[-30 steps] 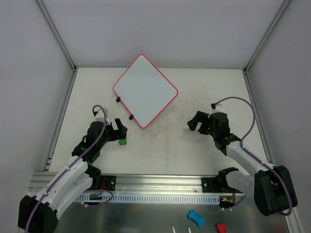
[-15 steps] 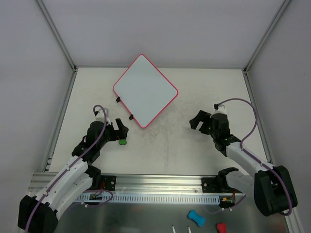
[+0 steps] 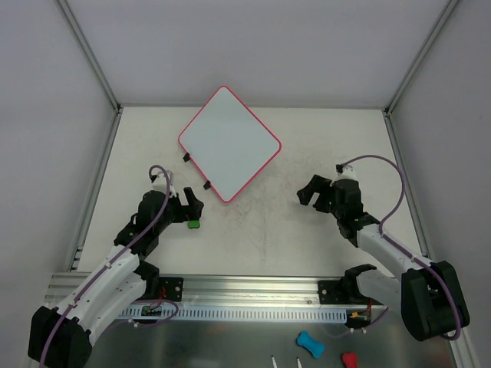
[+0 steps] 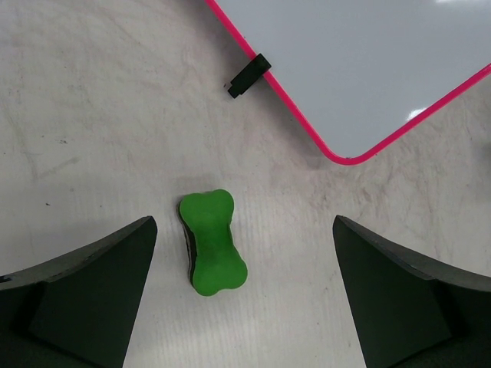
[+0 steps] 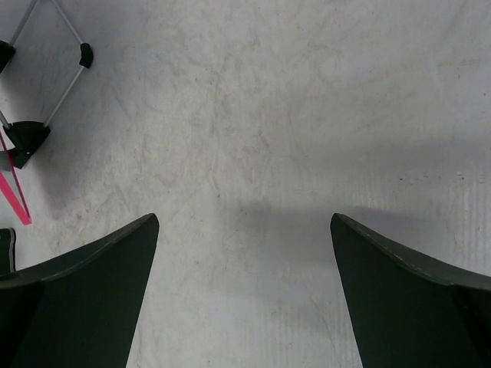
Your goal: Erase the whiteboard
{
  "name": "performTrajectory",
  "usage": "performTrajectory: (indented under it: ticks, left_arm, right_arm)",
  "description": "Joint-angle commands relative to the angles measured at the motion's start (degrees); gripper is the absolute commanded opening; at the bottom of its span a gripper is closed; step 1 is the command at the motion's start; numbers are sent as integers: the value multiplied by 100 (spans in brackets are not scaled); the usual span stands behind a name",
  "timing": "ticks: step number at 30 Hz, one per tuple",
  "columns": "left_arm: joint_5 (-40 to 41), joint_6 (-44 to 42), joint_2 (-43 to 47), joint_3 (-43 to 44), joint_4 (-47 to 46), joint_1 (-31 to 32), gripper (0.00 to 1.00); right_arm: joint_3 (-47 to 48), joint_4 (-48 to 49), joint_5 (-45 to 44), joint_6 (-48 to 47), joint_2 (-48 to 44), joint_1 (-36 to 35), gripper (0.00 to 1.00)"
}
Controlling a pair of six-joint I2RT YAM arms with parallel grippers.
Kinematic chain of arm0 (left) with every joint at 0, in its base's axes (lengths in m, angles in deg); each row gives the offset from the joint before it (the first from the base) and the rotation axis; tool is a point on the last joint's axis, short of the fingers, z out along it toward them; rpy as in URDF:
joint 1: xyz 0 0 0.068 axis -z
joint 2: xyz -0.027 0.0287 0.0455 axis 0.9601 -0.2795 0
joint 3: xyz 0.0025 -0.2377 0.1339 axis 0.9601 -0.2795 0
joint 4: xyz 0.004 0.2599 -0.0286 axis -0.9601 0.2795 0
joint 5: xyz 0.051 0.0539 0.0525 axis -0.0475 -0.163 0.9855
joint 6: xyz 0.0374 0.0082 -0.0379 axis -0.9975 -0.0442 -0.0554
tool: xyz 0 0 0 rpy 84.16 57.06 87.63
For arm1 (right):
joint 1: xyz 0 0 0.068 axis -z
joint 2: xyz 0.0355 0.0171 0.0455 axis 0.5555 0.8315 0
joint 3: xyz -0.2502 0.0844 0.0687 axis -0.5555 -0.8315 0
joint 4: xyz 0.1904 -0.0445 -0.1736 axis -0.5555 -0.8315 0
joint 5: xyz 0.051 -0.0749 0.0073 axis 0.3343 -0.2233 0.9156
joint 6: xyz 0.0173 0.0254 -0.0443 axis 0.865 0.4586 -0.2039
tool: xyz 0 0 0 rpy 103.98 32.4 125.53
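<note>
**Open Jaws Short of the Whiteboard**

Finds the whiteboard [image 3: 229,143] raised above the table [image 3: 284,238], at the far middle, turned corner-on like a diamond, with two black clips [image 3: 186,158] along its near-left edge; shows its face plain white from above. Places the left gripper [image 3: 186,207] nearer than the board's nearest corner and to its left, close but apart from it, fingers spread wide and holding nothing; puts a green bone-shaped eraser [image 3: 194,224] just beside those fingers. From the left wrist, looks down past both fingers [image 4: 92,291] at the eraser [image 4: 213,241] lying on the table between them, touched by neither; catches the board's [image 4: 368,54] pink-rimmed corner further ahead and to the right, with one clip [image 4: 249,74] on the rim. Sets the right gripper [image 3: 314,193] well to the right of the board, about level with its nearest corner, clear of it; jaws likewise wide apart, gripping nothing, over bare table in the right wrist view.
</note>
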Motion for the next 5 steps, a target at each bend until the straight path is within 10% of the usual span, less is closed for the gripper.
performTrajectory:
  ticks: [1,5]
  left_arm:
    - [-138,-101,-6,24,-171,-40,99]
    - [-112,-101,-32,24,-180,-40,99]
  right_arm:
    - [114,279,92,-21,5,-30,99]
    - [131,279,119,-22,40,-30,99]
